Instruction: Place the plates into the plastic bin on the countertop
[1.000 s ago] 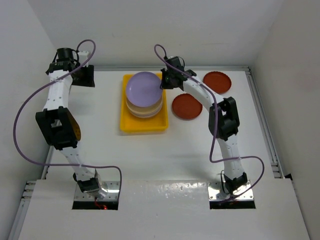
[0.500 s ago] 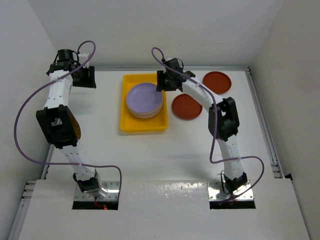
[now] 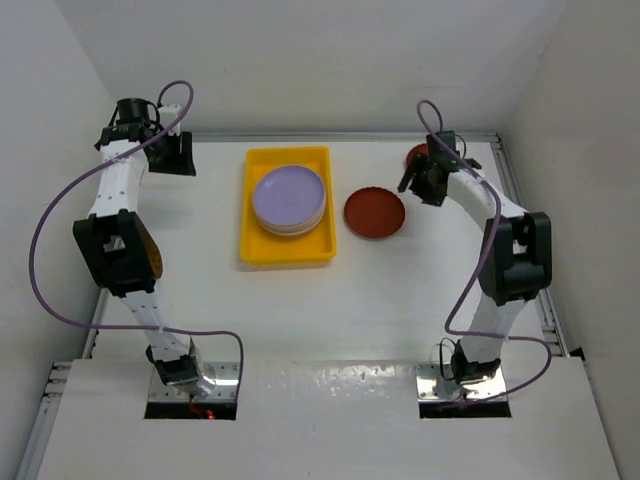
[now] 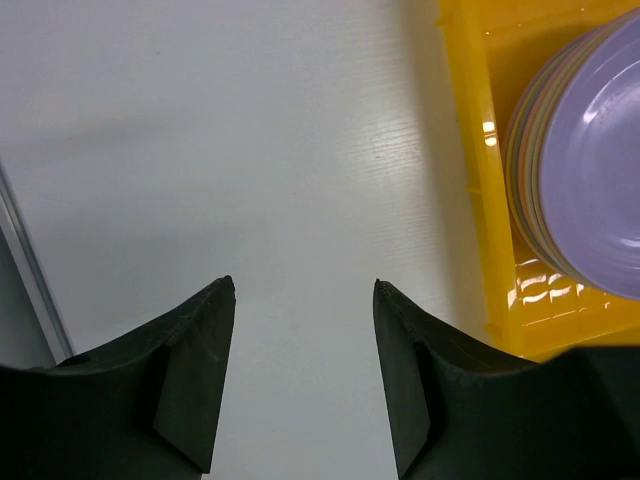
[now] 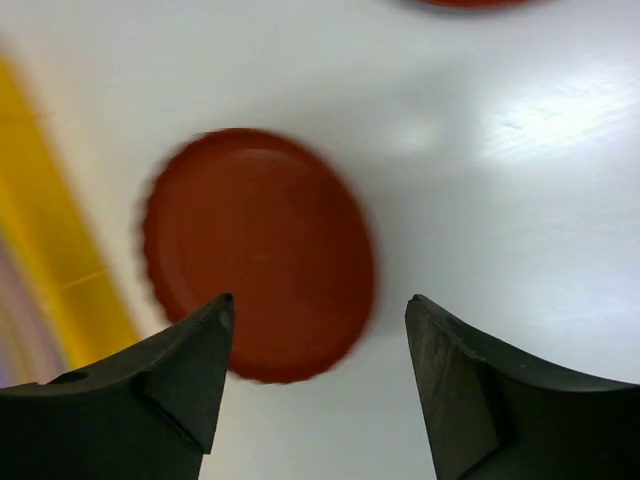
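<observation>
Yellow plastic bin [image 3: 247, 215]: locate toward the far edge of the table [image 3: 300, 320], left of centre. Note the stacked plates [image 3: 288, 198] inside, purple on top; judge stacking as the way to fit all in one bin.

Find two dark red plates outside:
- nearer plate [image 3: 374, 213], just beside the bin's right wall;
- farther plate [image 3: 414, 154], toward the far right corner, partly hidden.

Check right gripper [image 5: 320, 305]: jaws apart, empty, hovering between both, nearer plate below and ahead.

Check left gripper [image 4: 302, 290]: jaws apart, empty, near the far left corner, apart from the bin; judge as standby.
</observation>
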Action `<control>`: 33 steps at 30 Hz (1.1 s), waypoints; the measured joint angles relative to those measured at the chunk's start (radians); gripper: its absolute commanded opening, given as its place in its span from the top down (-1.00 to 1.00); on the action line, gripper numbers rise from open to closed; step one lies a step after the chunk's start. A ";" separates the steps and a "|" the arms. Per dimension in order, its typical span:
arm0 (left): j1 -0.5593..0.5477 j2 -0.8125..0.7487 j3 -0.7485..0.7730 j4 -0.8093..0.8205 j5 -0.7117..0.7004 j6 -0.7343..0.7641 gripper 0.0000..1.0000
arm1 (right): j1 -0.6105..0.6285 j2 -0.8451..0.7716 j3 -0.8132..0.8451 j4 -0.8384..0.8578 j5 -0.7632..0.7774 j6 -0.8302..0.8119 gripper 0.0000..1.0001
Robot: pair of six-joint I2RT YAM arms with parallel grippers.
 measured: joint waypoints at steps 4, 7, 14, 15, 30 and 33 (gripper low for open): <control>-0.010 0.000 0.000 0.000 0.016 -0.007 -0.20 | -0.066 0.042 -0.060 -0.052 0.043 0.028 -0.19; -0.017 0.000 0.000 0.000 0.031 -0.009 -0.20 | -0.043 0.098 -0.061 -0.058 0.035 0.042 -0.10; -0.025 0.000 -0.001 0.001 0.039 -0.011 -0.20 | -0.002 0.188 -0.061 -0.045 0.049 0.040 0.58; -0.026 0.000 -0.002 0.001 0.038 -0.011 -0.20 | 0.002 0.192 -0.061 -0.045 0.059 0.037 0.71; -0.032 0.000 -0.031 0.005 0.034 -0.003 -0.20 | 0.033 -0.038 -0.048 -0.032 0.185 0.039 1.00; -0.032 0.000 -0.031 0.006 0.034 -0.003 -0.20 | 0.088 -0.091 0.049 0.006 0.198 0.035 1.00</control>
